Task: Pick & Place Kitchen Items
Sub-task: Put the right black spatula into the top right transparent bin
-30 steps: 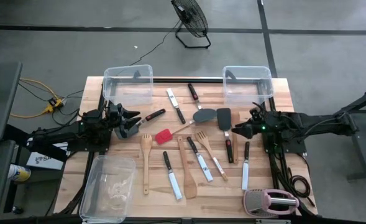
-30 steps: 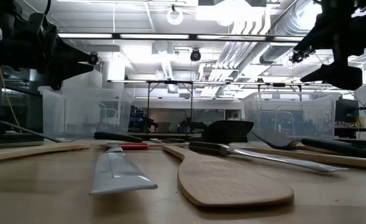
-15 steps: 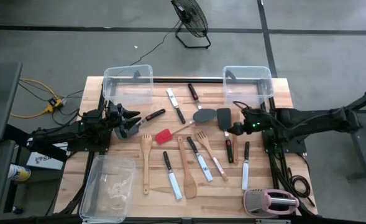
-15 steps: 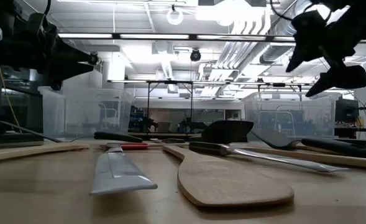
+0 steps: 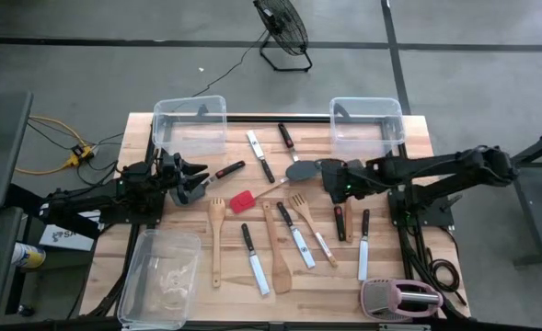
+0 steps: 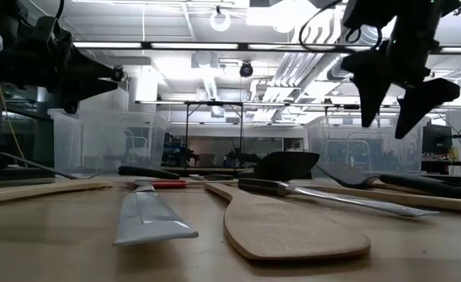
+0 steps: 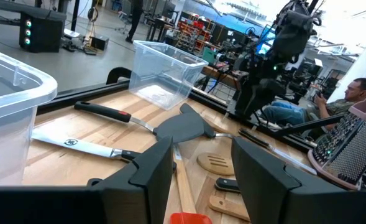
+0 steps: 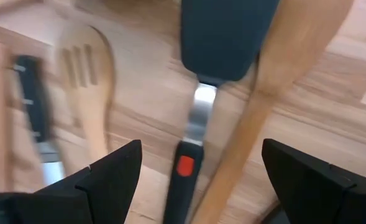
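right gripper [image 5: 330, 177]: jaws wide, empty (lining up a grab) | black spatula [image 8: 215, 59] directly below | left gripper [image 5: 197, 184]: parked open, empty

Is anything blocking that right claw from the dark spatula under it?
Nothing visible. The right claw hangs open above the dark spatula, which lies uncovered on the table; a wooden utensil lies alongside it.

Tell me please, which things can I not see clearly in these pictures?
- High view: the right gripper covers most of the dark square spatula, and the knives' blade markings are too small to read.
- Right wrist view: the black-handled knife and slotted wooden turner are blurred.
- Left wrist view: the left gripper hides the table just ahead; the picture's edge cuts the clear bin.
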Action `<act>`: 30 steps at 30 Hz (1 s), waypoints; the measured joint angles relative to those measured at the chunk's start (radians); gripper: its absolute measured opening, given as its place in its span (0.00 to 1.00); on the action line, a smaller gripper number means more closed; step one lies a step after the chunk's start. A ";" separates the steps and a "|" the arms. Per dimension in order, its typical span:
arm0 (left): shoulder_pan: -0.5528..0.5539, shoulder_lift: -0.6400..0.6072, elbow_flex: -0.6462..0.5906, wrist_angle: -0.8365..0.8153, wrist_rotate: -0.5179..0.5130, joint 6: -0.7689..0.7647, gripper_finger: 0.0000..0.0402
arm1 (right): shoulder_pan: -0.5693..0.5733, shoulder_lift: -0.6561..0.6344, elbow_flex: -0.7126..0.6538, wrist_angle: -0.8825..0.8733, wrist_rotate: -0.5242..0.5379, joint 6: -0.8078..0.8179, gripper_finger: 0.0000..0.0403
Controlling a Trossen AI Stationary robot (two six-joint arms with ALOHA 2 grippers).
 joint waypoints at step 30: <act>0.000 0.000 0.000 0.000 0.000 0.000 0.41 | 0.062 0.305 0.000 0.108 -0.084 0.147 0.81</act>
